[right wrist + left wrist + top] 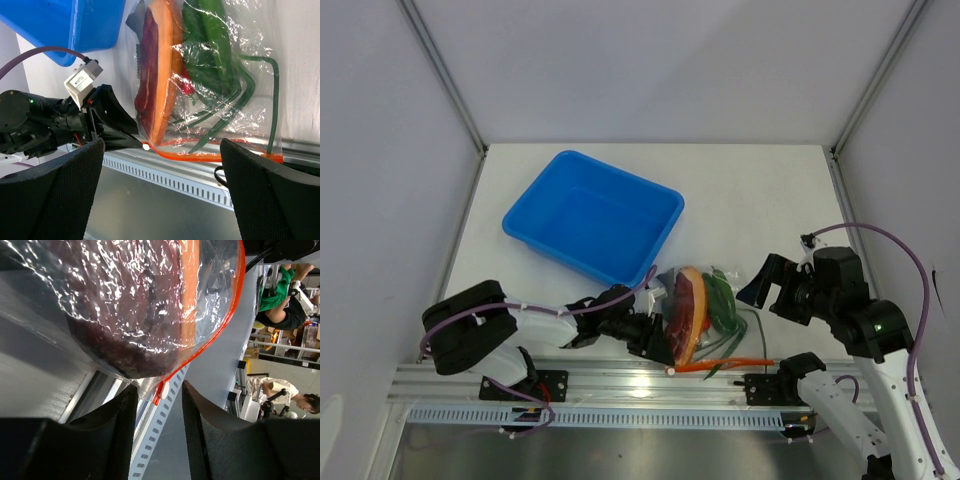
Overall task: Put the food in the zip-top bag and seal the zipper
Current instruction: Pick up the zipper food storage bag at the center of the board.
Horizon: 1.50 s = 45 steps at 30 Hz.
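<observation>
The zip-top bag [720, 300] lies at the table's near edge and holds the food: a purple-red and orange slice [688, 310], green pods [210, 40], a red chili [186, 86] and thin green onion stems [272, 100]. The orange-red zipper [725, 365] runs along the bag's near side, and its white tip [163, 390] sits at the left corner. My left gripper [658, 345] reaches that corner; its jaws stand apart with the white tip between them, unpinched. My right gripper [772, 285] hovers wide open to the right of the bag, nothing in it.
A blue tray [620, 173] stands behind and to the left of the bag. A slotted aluminium rail [620, 385] runs along the near edge under the zipper. White walls close in both sides of the table.
</observation>
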Motion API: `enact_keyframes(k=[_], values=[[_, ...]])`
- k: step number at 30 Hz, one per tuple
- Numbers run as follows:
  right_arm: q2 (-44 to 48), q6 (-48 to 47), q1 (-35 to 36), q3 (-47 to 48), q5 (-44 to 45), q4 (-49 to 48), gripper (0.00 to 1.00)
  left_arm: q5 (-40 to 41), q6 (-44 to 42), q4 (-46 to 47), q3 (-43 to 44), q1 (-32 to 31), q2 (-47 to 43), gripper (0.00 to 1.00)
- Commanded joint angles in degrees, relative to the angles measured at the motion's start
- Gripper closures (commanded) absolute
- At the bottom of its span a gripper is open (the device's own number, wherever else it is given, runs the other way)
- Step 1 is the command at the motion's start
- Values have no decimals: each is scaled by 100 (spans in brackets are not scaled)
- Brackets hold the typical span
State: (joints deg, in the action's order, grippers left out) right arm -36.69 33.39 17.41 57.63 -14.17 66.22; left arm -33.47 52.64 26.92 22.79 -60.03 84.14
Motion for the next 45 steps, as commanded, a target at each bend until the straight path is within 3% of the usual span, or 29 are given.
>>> enact_keyframes(k=[1, 12, 16, 32, 35, 39, 42, 45], values=[[74, -87, -18, 205, 134, 49, 1, -159, 141, 595, -90, 9, -11, 57], [92, -78, -18, 161, 117, -21, 1, -195, 229, 824, -380, 0, 200, 57], [118, -34, -18, 109, 64, -38, 1, -159, 299, 859, -494, 0, 164, 49], [56, -69, -18, 29, 108, -118, 1, -1012, 607, 2115, 94, 0, 1236, 48], [39, -104, -18, 38, 117, -118, 0, -1073, 589, 2125, 147, 0, 1236, 52], [48, -113, -18, 21, 134, -153, 1, -1188, 659, 2440, 182, 35, 1307, 69], [56, -148, -18, -50, 134, -162, 0, -1337, 896, 2923, 16, 105, 1421, 98], [83, -236, -18, -111, 204, -162, 1, -1556, 1291, 3836, -124, 202, 1474, 99]])
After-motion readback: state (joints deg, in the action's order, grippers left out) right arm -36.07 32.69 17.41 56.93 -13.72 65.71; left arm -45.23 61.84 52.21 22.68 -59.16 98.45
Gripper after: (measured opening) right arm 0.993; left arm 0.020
